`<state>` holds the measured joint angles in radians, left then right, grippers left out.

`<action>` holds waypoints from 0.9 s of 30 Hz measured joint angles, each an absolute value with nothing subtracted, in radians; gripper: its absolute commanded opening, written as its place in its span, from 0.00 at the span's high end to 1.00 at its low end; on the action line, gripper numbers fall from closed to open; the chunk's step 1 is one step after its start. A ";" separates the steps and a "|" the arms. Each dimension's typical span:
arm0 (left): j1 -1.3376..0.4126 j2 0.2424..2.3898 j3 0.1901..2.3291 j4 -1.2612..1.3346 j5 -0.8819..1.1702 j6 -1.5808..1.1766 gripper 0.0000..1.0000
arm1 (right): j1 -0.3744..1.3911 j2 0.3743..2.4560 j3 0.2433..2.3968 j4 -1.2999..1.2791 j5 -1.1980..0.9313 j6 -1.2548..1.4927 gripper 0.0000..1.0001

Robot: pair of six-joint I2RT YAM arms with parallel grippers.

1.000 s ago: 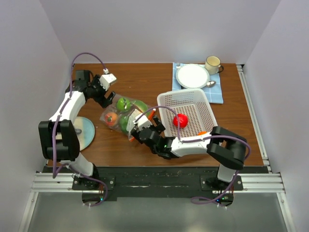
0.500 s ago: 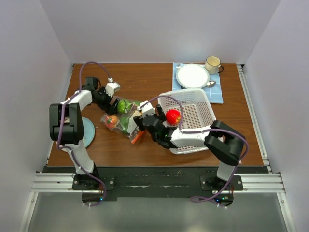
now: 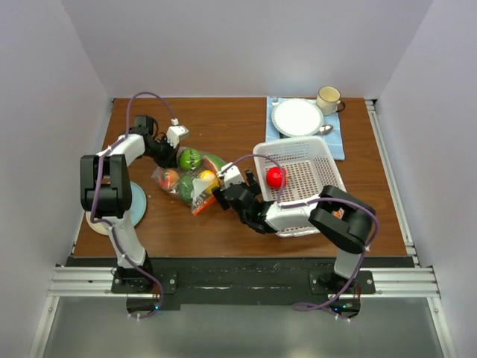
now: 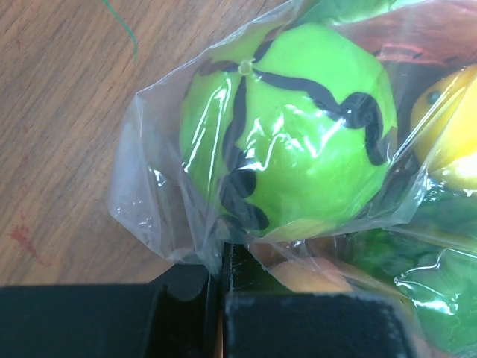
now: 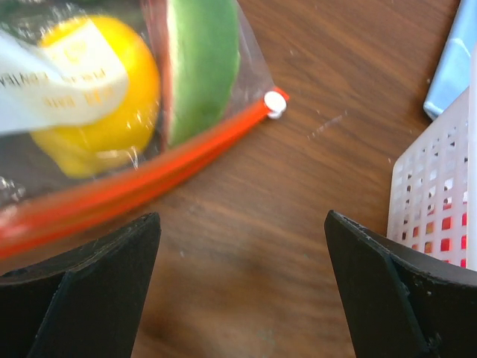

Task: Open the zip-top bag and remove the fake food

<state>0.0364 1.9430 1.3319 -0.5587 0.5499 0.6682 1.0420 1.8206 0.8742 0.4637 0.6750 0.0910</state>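
The zip-top bag (image 3: 189, 179) lies left of centre on the table, its red-orange zip strip (image 5: 149, 175) facing the right arm. Through the clear plastic show fake food pieces: a green striped ball (image 4: 287, 134), a yellow lemon (image 5: 97, 112) and a watermelon slice (image 5: 201, 67). My left gripper (image 4: 223, 261) is shut on the bag's far-left plastic edge, beside the green ball. The right gripper (image 5: 240, 220) stands open over bare wood just short of the zip strip, touching nothing. One red round fruit (image 3: 276, 177) sits in the white basket (image 3: 317, 168).
The white perforated basket is right of the bag, close to my right arm. A plate (image 3: 297, 117), a mug (image 3: 328, 97) and a spoon rest on a blue cloth (image 3: 332, 142) at the back right. A pale disc (image 3: 138, 205) lies at the front left.
My left gripper came down onto the bag's left edge and shut on it. The right arm moved slightly away from the zip strip, and the basket with the red fruit shifted slightly.
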 measured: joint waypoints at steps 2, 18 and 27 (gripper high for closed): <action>0.031 1.941 1.333 -0.564 0.526 0.687 1.00 | 1.040 1.786 0.837 0.463 0.661 0.106 0.07; -0.076 1.871 1.273 -0.565 0.365 0.778 1.00 | 1.038 1.855 0.856 0.578 0.438 0.187 0.09; -0.117 1.824 1.256 -0.596 0.351 0.786 1.00 | 1.038 1.926 0.939 0.601 0.401 0.198 0.05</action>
